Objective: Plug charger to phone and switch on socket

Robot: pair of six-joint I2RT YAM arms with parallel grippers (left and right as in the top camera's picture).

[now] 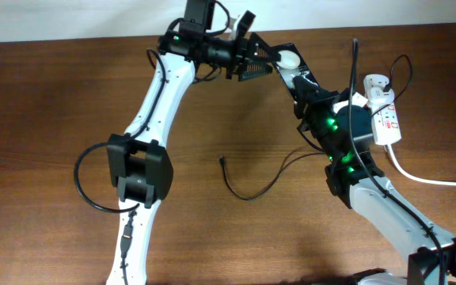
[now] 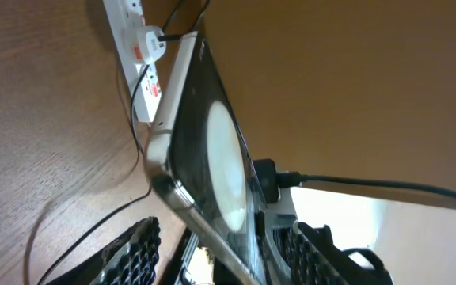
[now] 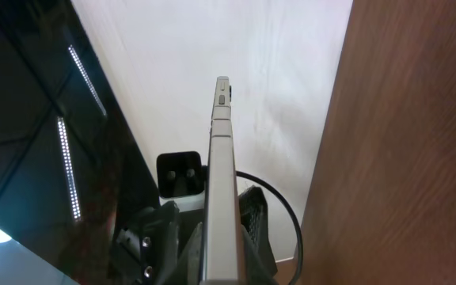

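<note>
The phone is held up off the table at the back, between both grippers. My right gripper is shut on its silver edge, which runs up between the fingers. My left gripper is open, with its fingers on either side of the phone, whose glossy face shows a white round spot. The charger cable lies loose on the table with its connector tip free. Its white adapter sits in the socket, which also shows in the left wrist view.
The socket's thick white cord runs off to the right edge. A black arm cable loops at the left by the left arm. The table's back edge meets a white wall.
</note>
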